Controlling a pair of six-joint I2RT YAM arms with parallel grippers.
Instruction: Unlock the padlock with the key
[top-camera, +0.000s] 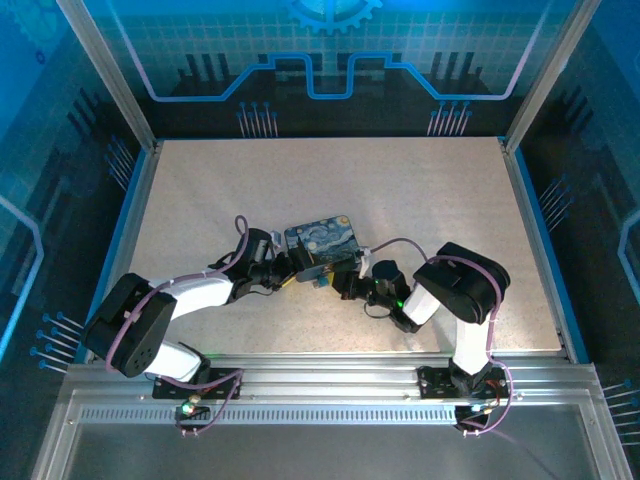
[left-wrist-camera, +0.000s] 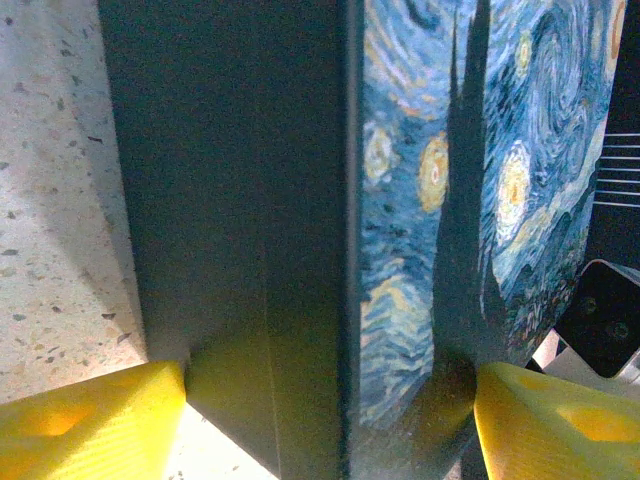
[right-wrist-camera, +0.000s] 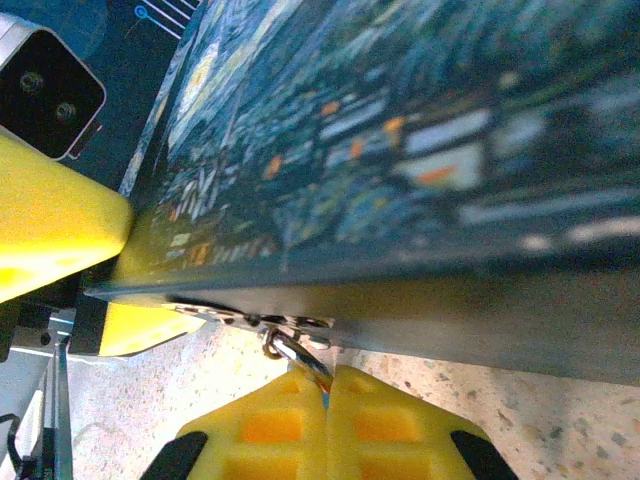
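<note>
The blue tin (top-camera: 320, 245) printed with a starry-night painting lies mid-table, and my left gripper (top-camera: 283, 268) clamps its left end. In the left wrist view the tin (left-wrist-camera: 250, 200) spans the whole gap between the yellow fingers (left-wrist-camera: 90, 420) of the left gripper (left-wrist-camera: 330, 420). From the hasp on the tin's (right-wrist-camera: 400, 150) lower edge hangs the padlock (right-wrist-camera: 285, 350), a small teal-blue body on a silvery shackle. My right gripper (right-wrist-camera: 327, 385) is shut at the padlock, fingertips together just under the hasp. I cannot make out the key.
The speckled table (top-camera: 400, 180) has free room behind and to both sides of the tin. Metal posts and blue walls ring it. A left finger (right-wrist-camera: 50, 230) and the left wrist camera (right-wrist-camera: 45, 95) sit close beside the padlock.
</note>
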